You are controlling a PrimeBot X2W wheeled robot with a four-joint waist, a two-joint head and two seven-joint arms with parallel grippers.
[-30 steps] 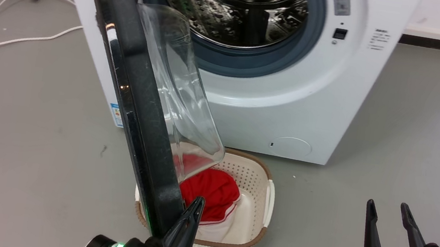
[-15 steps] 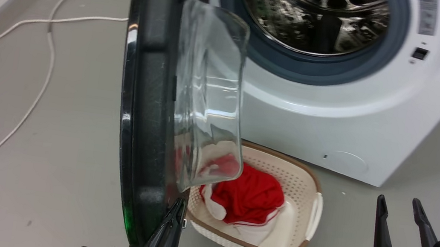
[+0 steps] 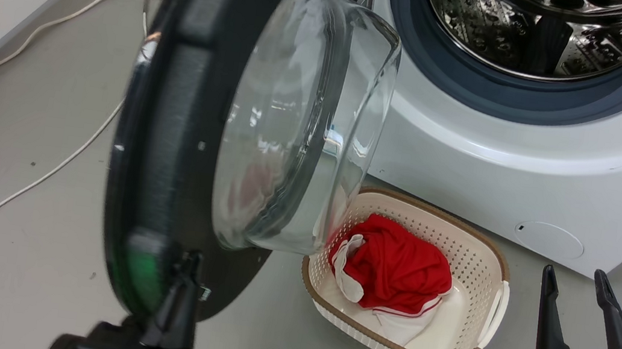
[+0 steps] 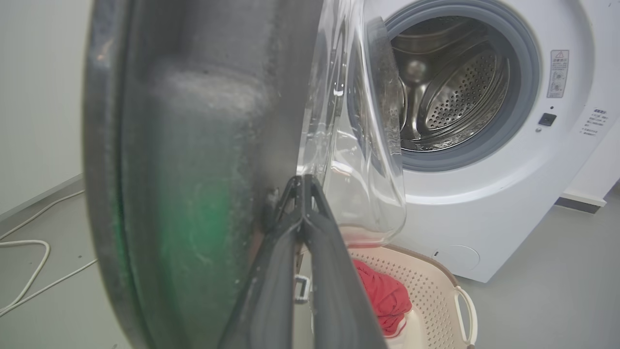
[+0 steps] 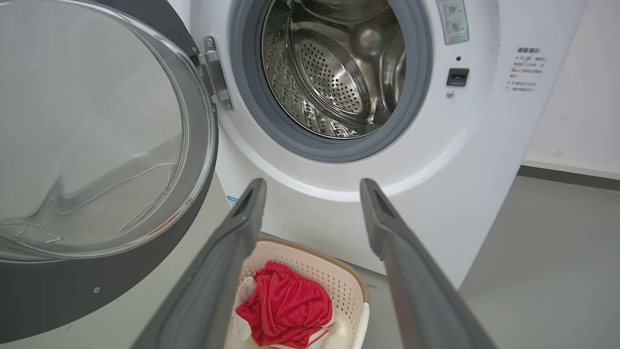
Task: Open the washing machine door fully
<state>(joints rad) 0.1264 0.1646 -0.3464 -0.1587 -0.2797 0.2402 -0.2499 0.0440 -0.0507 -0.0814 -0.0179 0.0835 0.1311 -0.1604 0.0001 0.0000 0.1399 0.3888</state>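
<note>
The washing machine (image 3: 528, 187) is a white box with a steel drum and a grey gasket. Its black washing machine door (image 3: 173, 118) stands swung out to the left on its hinge, the clear glass bowl facing the drum. My left gripper (image 3: 191, 258) is shut, its tips touching the door's inner black face just below the bowl. In the left wrist view the two fingers meet at the left gripper (image 4: 302, 180), against the door (image 4: 193, 145). My right gripper (image 3: 574, 273) hangs open and empty at the lower right, apart from the machine. The right wrist view shows the right gripper (image 5: 312, 186) facing the machine (image 5: 474, 145) and the door (image 5: 48, 291).
A cream laundry basket (image 3: 473, 319) holding a red and white cloth (image 3: 395, 265) sits on the grey floor right below the drum and beside the door. White cables (image 3: 43, 173) trail over the floor at the left, near a wall.
The head camera has turned, shifting the machine to the right. The door has swung wider, from edge-on to showing its inner face, with my shut left gripper following it. The right gripper stays open.
</note>
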